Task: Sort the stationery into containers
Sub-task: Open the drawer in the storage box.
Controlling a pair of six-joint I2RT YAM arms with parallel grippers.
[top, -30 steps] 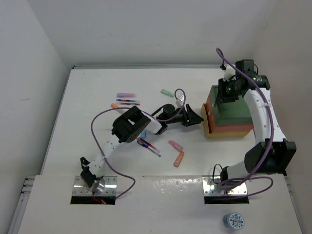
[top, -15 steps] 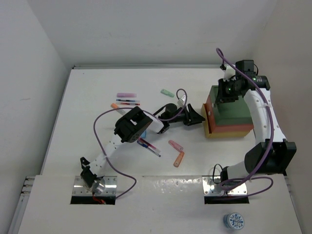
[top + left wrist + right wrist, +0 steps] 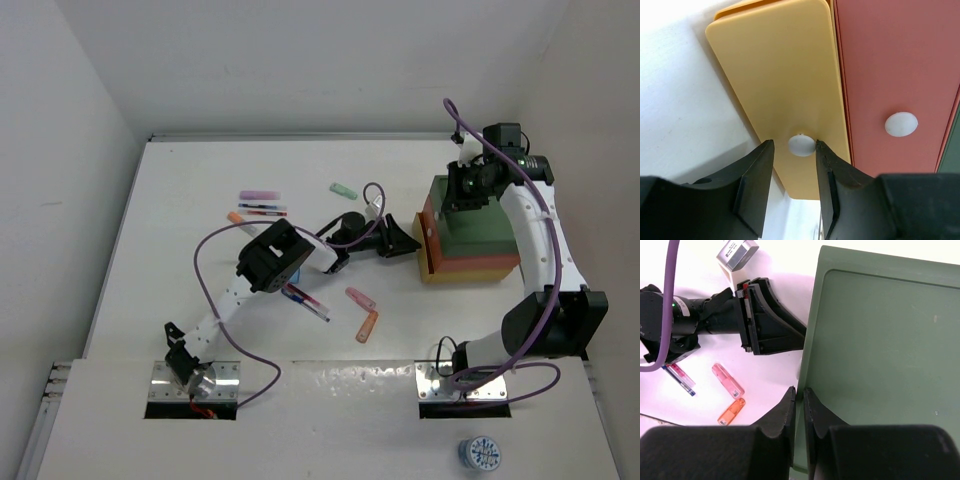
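Three trays are stacked at the right: green (image 3: 480,228) on top, red-orange (image 3: 429,232) in the middle, yellow (image 3: 470,271) at the bottom. My left gripper (image 3: 405,239) is open at the stack's left side. In the left wrist view its jaws (image 3: 794,150) straddle a white knob (image 3: 801,145) on the yellow tray (image 3: 775,75); the red-orange tray (image 3: 890,60) has its own knob (image 3: 901,124). My right gripper (image 3: 800,396) is shut on the left rim of the green tray (image 3: 880,340). Markers and pens lie scattered on the table.
A pink marker (image 3: 360,298), an orange marker (image 3: 367,327) and a red-blue pen (image 3: 306,301) lie left of the trays. A pink marker (image 3: 258,195), a red pen (image 3: 262,211) and a mint marker (image 3: 343,190) lie farther back. Walls stand close behind and to the right.
My left arm has edged slightly to the right, towards the trays. The right arm and the trays have not moved.
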